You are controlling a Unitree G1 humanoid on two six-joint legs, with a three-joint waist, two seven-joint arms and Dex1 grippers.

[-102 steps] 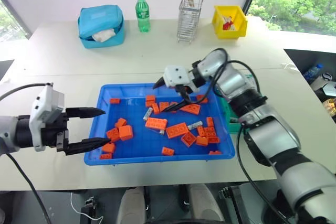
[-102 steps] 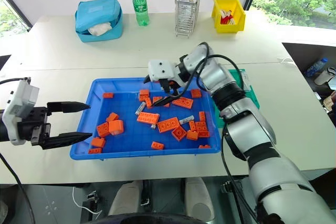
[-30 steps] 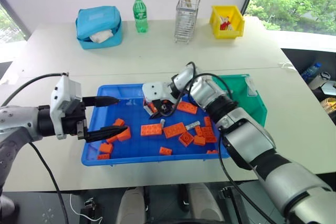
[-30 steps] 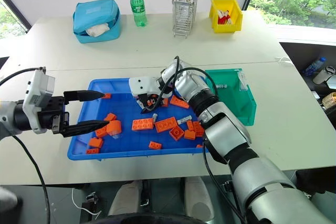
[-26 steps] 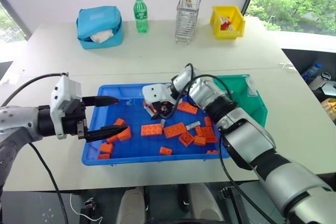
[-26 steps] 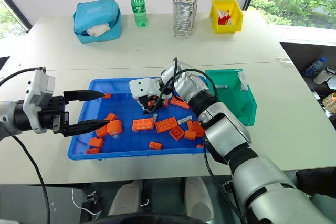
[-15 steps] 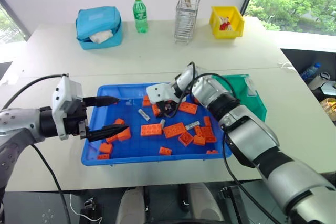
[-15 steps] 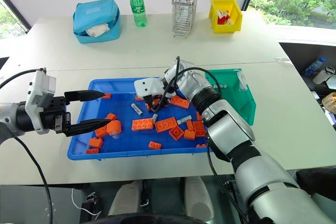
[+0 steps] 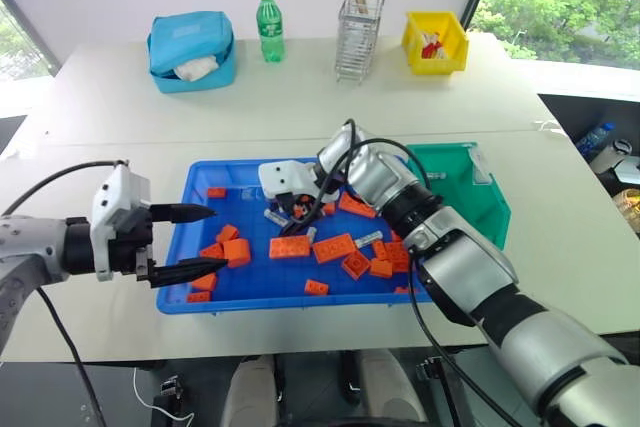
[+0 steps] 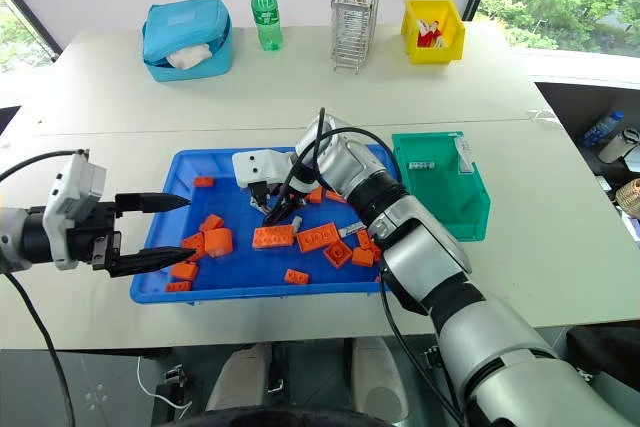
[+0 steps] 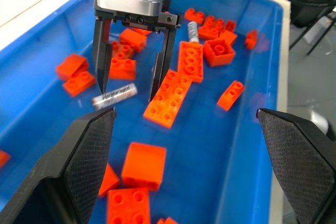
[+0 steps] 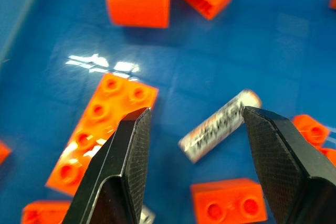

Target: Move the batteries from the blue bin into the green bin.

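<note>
right gripper poised over a loose battery

the blue bin (image 9: 190, 247) was the largest thing on the table and held a scatter of orange bricks (image 9: 336, 246) plus the batteries. the green bin (image 10: 470, 209) sat just beside it, on the far side of the right arm, with one small silver item (image 10: 421, 164) on its floor that looked like a battery.

right gripper (image 11: 127, 86) hung over the blue bin with its fingers part open and empty, tips close to the floor. one battery (image 12: 219, 125) lay flat between the fingertips, slantwise to the gap, touching neither as far as could be seen. a long brick (image 12: 102, 130) lay just outside one finger. a second battery (image 11: 192, 31) lay beyond the gripper body.

left gripper (image 9: 185, 242) stood at the bin's near-left rim, fingers wide apart, holding nothing.

judgement: the battery was rigid, smooth and round, fairly light, likely to roll or squirt out. best taken across its mid-length, pads square to its axis.
</note>
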